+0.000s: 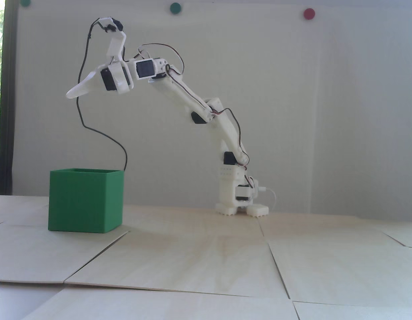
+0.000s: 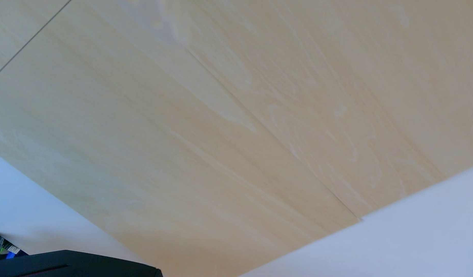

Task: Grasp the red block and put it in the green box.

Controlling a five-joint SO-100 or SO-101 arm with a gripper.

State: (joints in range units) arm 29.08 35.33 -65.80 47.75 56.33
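In the fixed view, the green box [image 1: 85,200] was seen at the left of the table [image 1: 206,260], standing upright on the pale wooden panels with its open top facing up. Its interior was hidden from this low angle, so what lay inside could not be told. A black cable [image 1: 92,128] was seen hanging from the top of the arm, curving down and to the right, and dropping behind the box's far right corner.

Above the box and well apart from it, the jaws [image 1: 70,94] were held high in the air, pointing to the left and slightly down. They were seen edge-on as one tapering white shape; no gap could be made out between the fingers, and nothing was seen held at the tip, but whether they were fully closed could not be told. Nothing was touched by them.

Farther right, the white arm [image 1: 192,100] was seen arching down to its base [image 1: 240,200], which stood on the far part of the table near the wall.

The red block was not seen in either view.

In the wrist view, only wood-grain panels [image 2: 230,119] with thin seams were shown, with pale surfaces at the lower corners and a dark object [image 2: 75,265] at the lower left edge.
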